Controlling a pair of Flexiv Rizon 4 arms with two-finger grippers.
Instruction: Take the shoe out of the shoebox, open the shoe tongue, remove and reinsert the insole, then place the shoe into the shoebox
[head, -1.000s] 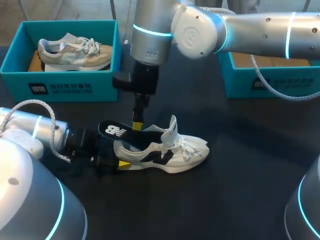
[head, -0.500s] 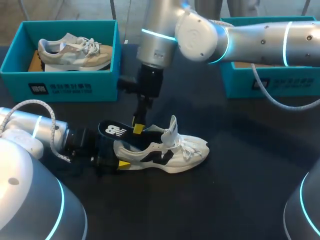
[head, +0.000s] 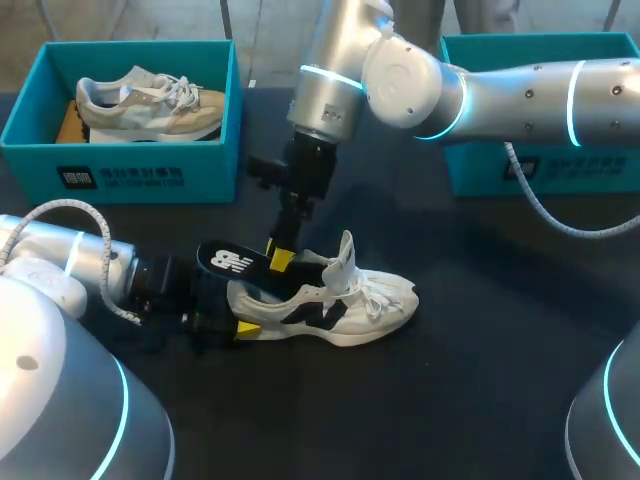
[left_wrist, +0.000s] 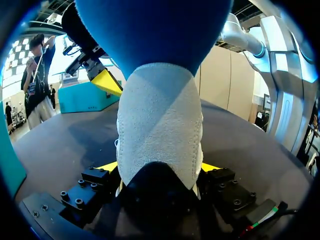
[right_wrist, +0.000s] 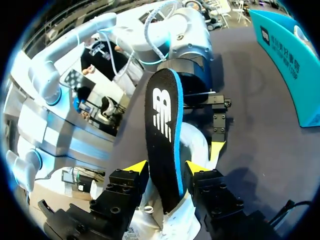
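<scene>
Shoe (head: 335, 298) sits on the dark table (head: 480, 400), in the lower middle of the head view, toe to the right. It is not in any box. My left gripper (left_wrist: 159, 169) is closed on the heel, one yellow tip on each side. The tongue (head: 346, 252) stands up. The insole (head: 232, 262) sticks out over the heel, part in and part out. My right gripper (right_wrist: 166, 169) comes down from above and has its fingers part open on both sides of it. Farther back, at the upper left, the left shoebox (head: 120, 175) holds a tan shoe (head: 150, 100). The right shoebox (head: 480, 165) sits at the upper right.

I think some things could go wrong. The insole looks soft, so it may bend or catch on the heel edge. It may slip out of the thin fingers. The shoe may twist if the left grip is weak.

The front of the insole is hidden inside the shoe. In the head view the shoe covers most of the left fingers. My right arm (head: 520, 90) covers much of the right shoebox, so I cannot tell what is inside.
</scene>
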